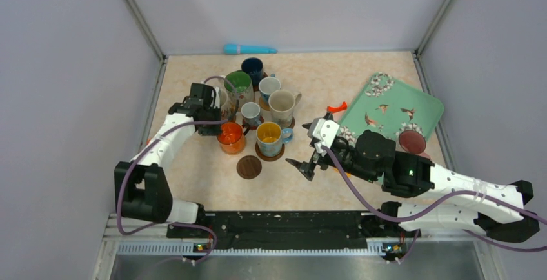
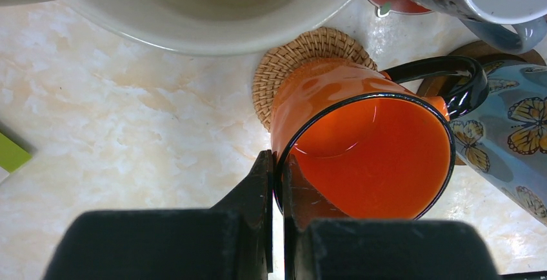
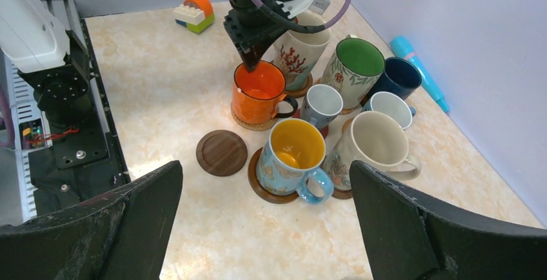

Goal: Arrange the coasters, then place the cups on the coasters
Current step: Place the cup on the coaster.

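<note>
My left gripper (image 2: 277, 170) is shut on the near rim of the orange cup (image 2: 361, 144), one finger inside and one outside. That cup (image 3: 258, 93) sits on a woven coaster (image 2: 303, 54). Beside it lies a bare dark brown coaster (image 3: 222, 153). The blue butterfly cup (image 3: 293, 154), the cream cup (image 3: 377, 141) and a small white cup (image 3: 322, 104) stand on coasters. Behind them are the green cup (image 3: 358, 60), the dark blue cup (image 3: 400, 77) and another white cup (image 3: 390, 109). My right gripper (image 1: 304, 146) hangs open and empty to the right of the group.
A teal floral tray (image 1: 387, 106) lies at the right with a reddish round item (image 1: 411, 141) at its near corner. A small orange block (image 1: 337, 107) sits by the tray. A blue pen-like object (image 1: 248, 49) lies by the back wall. A toy brick stack (image 3: 193, 10) stands at the left edge.
</note>
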You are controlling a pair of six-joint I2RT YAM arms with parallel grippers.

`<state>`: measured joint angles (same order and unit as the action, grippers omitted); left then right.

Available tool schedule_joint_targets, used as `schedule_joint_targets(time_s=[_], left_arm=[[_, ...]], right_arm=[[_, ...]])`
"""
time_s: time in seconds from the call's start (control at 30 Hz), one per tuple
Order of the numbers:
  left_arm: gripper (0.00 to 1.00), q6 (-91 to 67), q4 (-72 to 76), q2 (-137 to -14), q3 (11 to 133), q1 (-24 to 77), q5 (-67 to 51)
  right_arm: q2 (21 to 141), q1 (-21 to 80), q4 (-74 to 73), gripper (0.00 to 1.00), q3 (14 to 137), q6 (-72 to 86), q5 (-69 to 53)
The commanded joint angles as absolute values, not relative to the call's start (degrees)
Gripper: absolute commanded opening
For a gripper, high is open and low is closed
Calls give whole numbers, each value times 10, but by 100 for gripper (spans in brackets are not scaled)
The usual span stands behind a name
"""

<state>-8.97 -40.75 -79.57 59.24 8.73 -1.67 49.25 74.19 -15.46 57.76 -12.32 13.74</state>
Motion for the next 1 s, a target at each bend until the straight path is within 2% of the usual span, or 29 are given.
schedule_joint_targets(time_s=[0.0, 0.97], left_arm=[[0, -87, -381, -792, 617, 83, -26], [0, -103, -366, -820, 618, 76, -28]], right_arm=[[491, 742, -141, 99, 582, -119, 144], [487, 743, -142, 99, 576, -107, 111]])
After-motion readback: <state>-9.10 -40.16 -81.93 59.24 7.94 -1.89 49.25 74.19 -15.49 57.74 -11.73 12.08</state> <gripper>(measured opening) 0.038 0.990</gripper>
